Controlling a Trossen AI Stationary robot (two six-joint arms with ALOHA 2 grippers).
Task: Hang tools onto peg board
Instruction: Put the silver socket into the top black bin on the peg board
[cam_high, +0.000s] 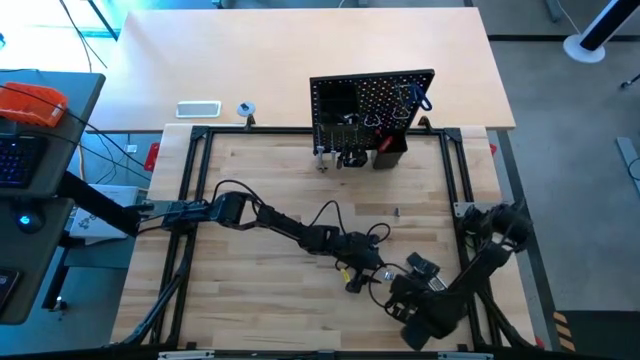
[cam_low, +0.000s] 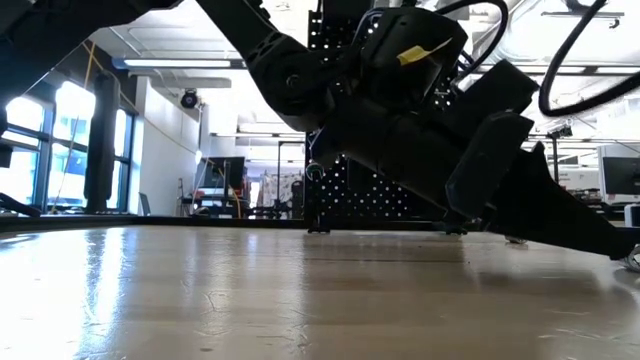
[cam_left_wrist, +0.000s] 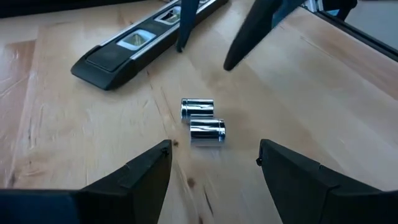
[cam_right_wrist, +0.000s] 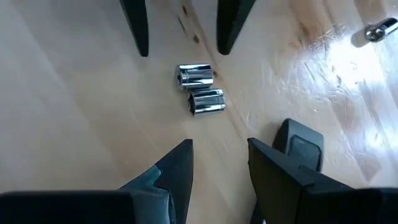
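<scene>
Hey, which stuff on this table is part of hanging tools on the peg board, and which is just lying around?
Part of the job:
- peg board, upright at the table's far edge
- two chrome sockets lying on the wood
- black striped bar lying flat near them

Just lying about:
- white flat rectangle beyond the frame
- small tape roll beside it

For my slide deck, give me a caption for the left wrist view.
Left gripper, jaws open, poised over two chrome sockets on the wooden table, a black level beyond.
</scene>
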